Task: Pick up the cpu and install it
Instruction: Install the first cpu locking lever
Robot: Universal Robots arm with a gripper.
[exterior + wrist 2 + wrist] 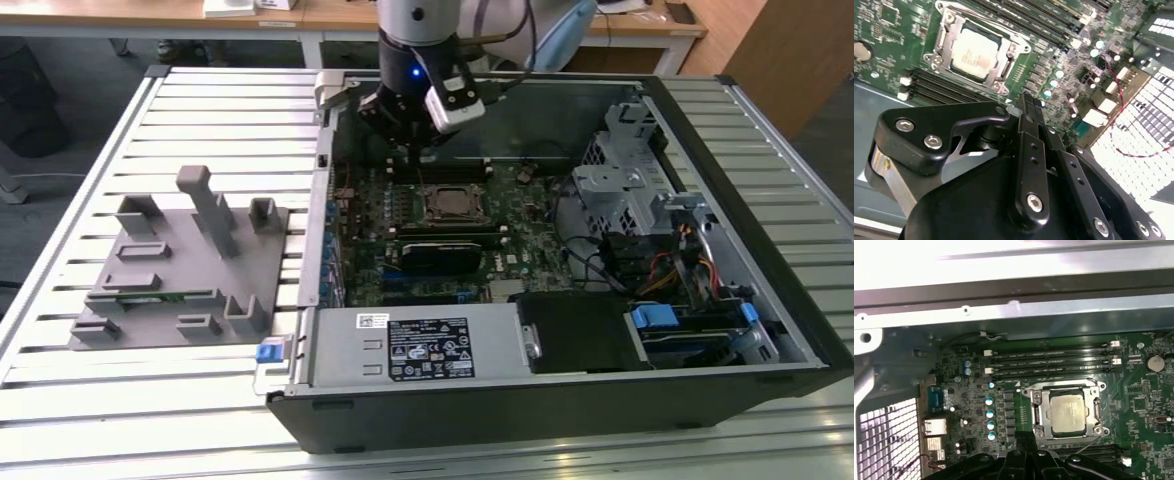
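Nearest the wrist cameras, the black gripper [1027, 100] hangs above the motherboard [1064, 55] with its two fingers pressed together — nothing is held between them. Just beyond the fingertips, in both wrist views, lies the cpu [974, 53], its silver top facing up, seated flat inside the metal socket frame [1004, 62]; the gripper is apart from it. Beside the socket run the long black memory slots [1051, 360], and a row of small round capacitors [989, 412] stands on the board near the case wall. Farther off, in the exterior view, the arm [416, 60] reaches down into the open computer case [747, 300] — the case rests on a slatted metal table [200, 100]. Toward the exterior view's left, close beside the case, sits a grey parts fixture [187, 260].
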